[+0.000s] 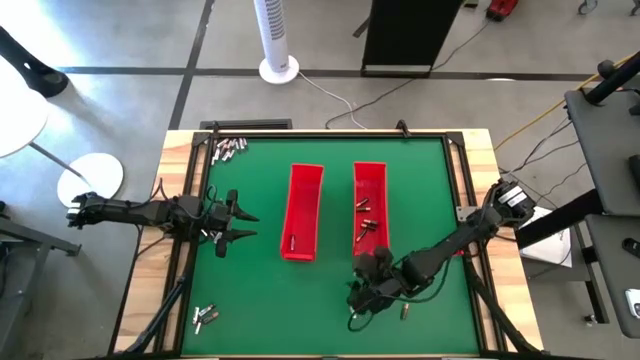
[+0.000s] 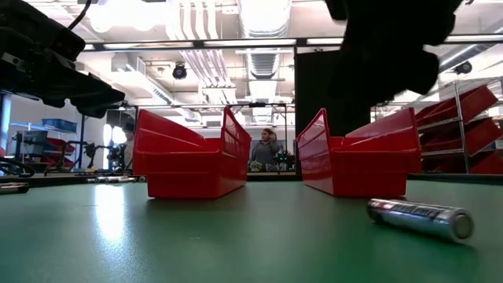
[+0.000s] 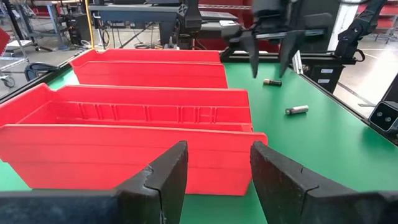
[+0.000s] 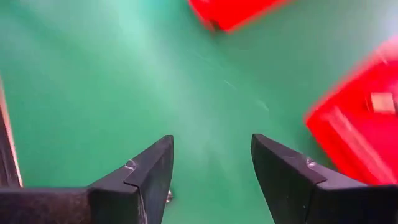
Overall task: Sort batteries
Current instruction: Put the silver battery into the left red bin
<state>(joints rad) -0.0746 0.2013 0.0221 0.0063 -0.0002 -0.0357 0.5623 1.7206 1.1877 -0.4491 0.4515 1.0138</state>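
At the near right of the mat, the right gripper (image 1: 357,300) hangs with jaws parted and empty, apparently poised over loose batteries (image 1: 405,312); one battery (image 2: 420,218) lies before the right tray (image 1: 369,200). At the left edge, the left gripper (image 1: 243,226) waits open, facing the left tray (image 1: 304,205). More batteries (image 1: 228,150) lie at the far left corner

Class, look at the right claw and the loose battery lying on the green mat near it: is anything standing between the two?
Nothing visible does. The right claw hangs open just beyond the right red tray's near end, and the battery lies on bare green mat beside it. The tray sits off to one side, not between them.
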